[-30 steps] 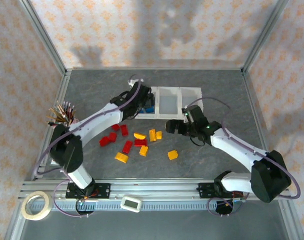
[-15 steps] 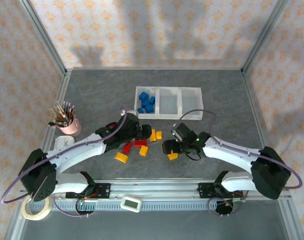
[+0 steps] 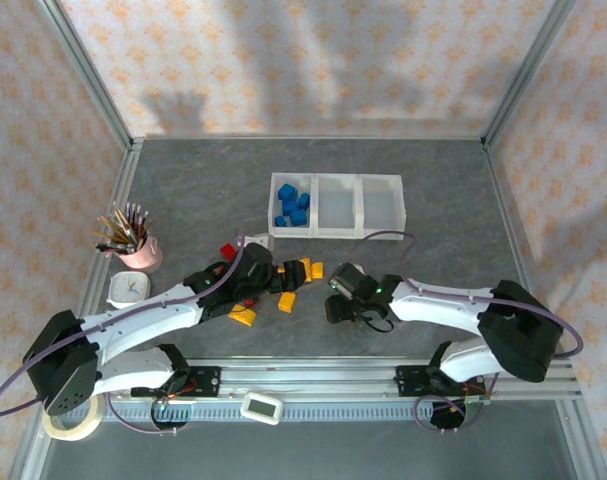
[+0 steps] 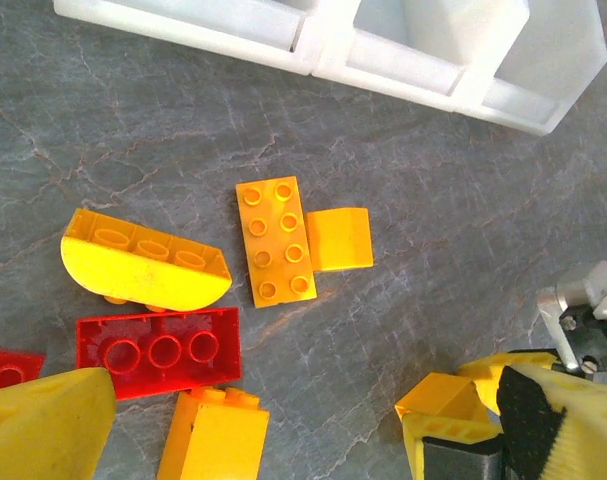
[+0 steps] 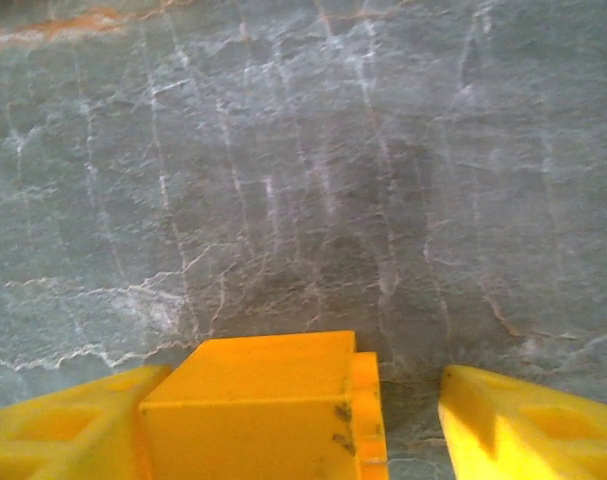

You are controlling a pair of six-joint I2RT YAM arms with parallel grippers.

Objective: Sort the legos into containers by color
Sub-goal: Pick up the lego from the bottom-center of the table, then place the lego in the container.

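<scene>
Legos (image 3: 286, 302) in red and yellow-orange lay loose on the grey table (image 3: 433, 170) in the overhead view, in front of the containers between the two arms. The blue legos (image 3: 293, 208) sat in the left-hand bin of the containers (image 3: 381, 232), a row of three white bins. The left gripper (image 3: 273, 282) hung over the loose cluster and the right gripper (image 3: 335, 303) sat low just beside it. From up there I could not tell how either pair of jaws stood. A pink cup (image 3: 143, 257) of pencils stood well to the left.

From the left wrist, a studded yellow brick (image 4: 275, 240) touched a smooth orange wedge (image 4: 339, 238). A curved yellow brick (image 4: 143, 268) lay just above a red brick (image 4: 158, 350), which had another yellow piece (image 4: 215, 435) below it. The left gripper's fingers (image 4: 43, 425) were spread wide and held nothing; the red brick and the yellow piece lay between them.

From the right wrist, a plain yellow block (image 5: 268, 410) with a few dark scuffs lay on the table between that gripper's fingers (image 5: 528, 430). It touched the finger on the picture's left, with a clear gap to the other, so the jaws stood partly open around it and did not clamp it.
</scene>
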